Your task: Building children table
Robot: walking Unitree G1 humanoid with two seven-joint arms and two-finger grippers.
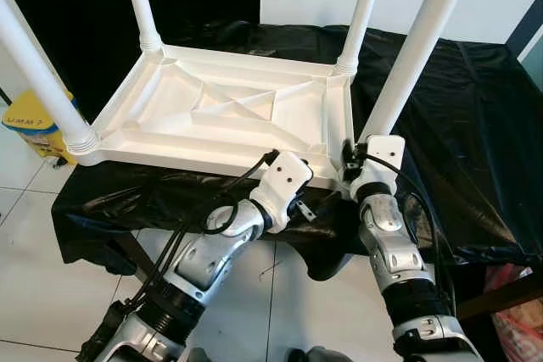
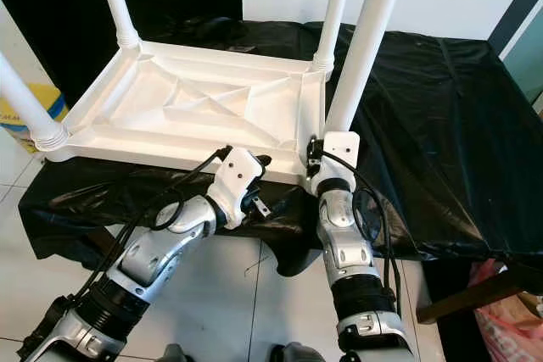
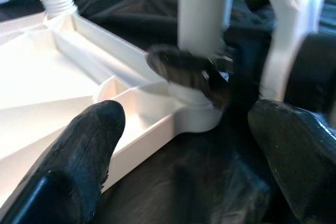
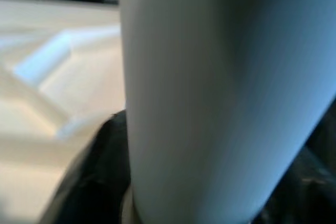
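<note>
White plastic, ribbed on its underside, the children's table top [image 1: 229,116] lies upside down on a surface [image 1: 458,125] draped in black sheeting, with four round white legs standing up from its corner sockets. Three of them, the far left leg [image 1: 140,2], the far right leg [image 1: 363,10] and the near left leg [image 1: 38,74], sit in ringed collars at the corners. The near right leg [image 1: 420,48] rises at a slant from the corner closest to the robot.

That fourth leg looks to be the step in hand. The right tool [image 3: 194,72] is pressed around the leg just above its socket, its black fingers hugging the tube; in the right wrist view the leg [image 4: 220,93] looms close and blurred. The left tool [image 3: 178,166] hangs just beside the same corner with its two fingers [image 3: 84,150] spread wide, pinching nothing, pointed at the socket [image 3: 197,116].

Judging by the lean, the leg is probably not fully seated. The next move would call for bringing it upright and pressing or twisting it down into the collar, perhaps with the left tool bracing the rim so the top does not slide on the slick sheeting.

A yellow container [image 1: 38,125] stands on the tiled floor [image 1: 25,252] at the left.
</note>
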